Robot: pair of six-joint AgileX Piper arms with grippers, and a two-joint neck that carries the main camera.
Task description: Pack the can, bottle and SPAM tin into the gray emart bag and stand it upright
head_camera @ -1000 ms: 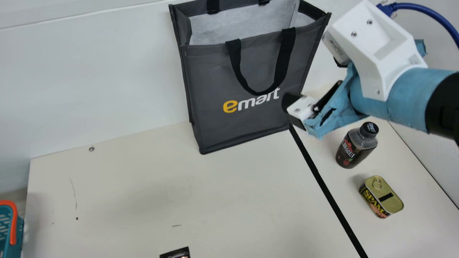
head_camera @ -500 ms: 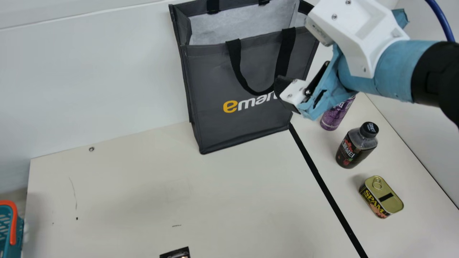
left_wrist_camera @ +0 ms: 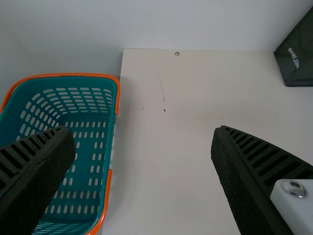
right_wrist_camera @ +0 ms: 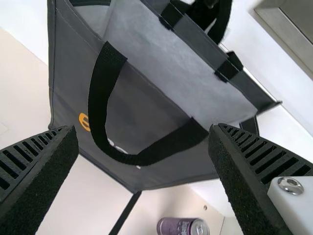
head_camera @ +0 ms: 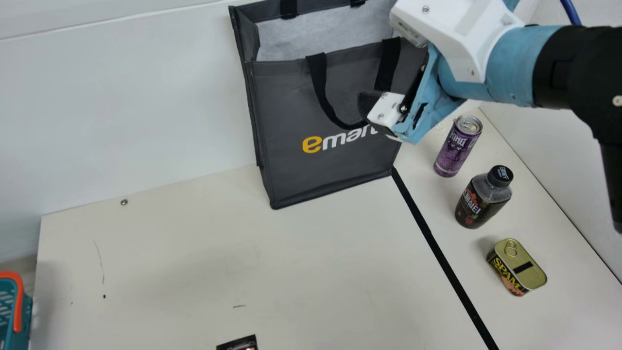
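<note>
The gray bag (head_camera: 286, 107) stands upright and open-topped at the far middle of the counter (head_camera: 194, 253), its front handle (head_camera: 318, 80) hanging down over the printed face. The purple can (head_camera: 456, 148), the dark bottle (head_camera: 481, 206) and the SPAM tin (head_camera: 517, 267) are outside the bag, in a row on the right, beyond a black strip (head_camera: 437, 253); the can is farthest, the bottle between, the tin nearest. Can and bottle are upright. The right gripper (head_camera: 371, 109) is at the front of the bag by the handle, fingers apart and holding nothing; contact with the bag cannot be determined. The left gripper (left_wrist_camera: 144, 132) has its fingers apart and empty, near a teal basket (head_camera: 6, 335) on the left.
</note>
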